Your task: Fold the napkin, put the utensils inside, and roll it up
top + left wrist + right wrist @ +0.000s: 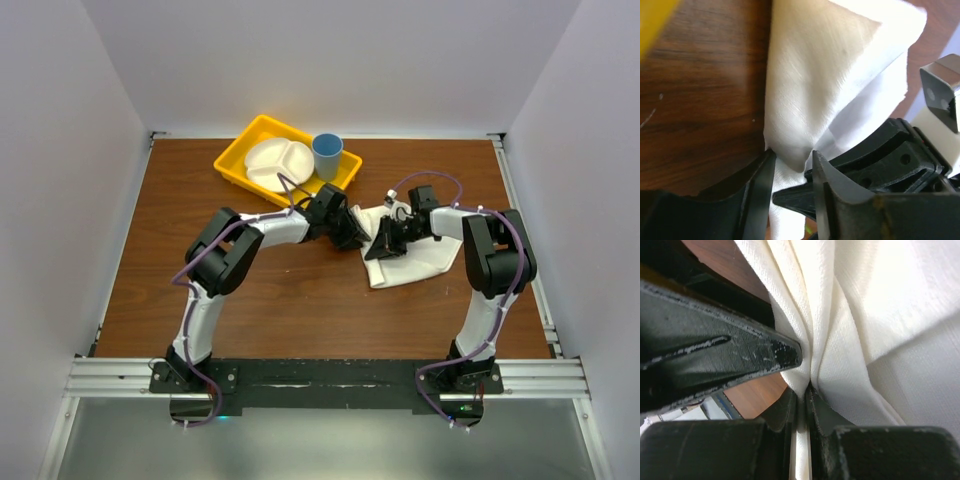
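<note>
The right jaws were all but together, clamped on a thin fold of the napkin (880,315). The white cloth ran up out of the slit between them in tight pleats. Just left of that pinch, a dark scuffed finger (740,357) of the left jaws lay against the same gathered cloth.

The left jaws stood apart, with a pointed corner of the napkin hanging into the gap and filling it from side to side. Whether they pressed on the cloth or only flanked it could not be told. Black parts of the right arm (890,155) crowded in close from the right in that wrist view.

From above, the two sets of jaws met tip to tip at the napkin's left edge, a little right of the middle of the brown bench (300,300). The rest of the napkin lay creased on the bench, spreading right and nearward from the jaws and partly under the right arm. The left arm (270,228) reached in from the left.

Farther back, by the far edge, a yellow tray (235,145) sat at an angle, apart from the napkin. It held a white divided plate (272,165) and, just right of the plate, a blue cup (327,155).
</note>
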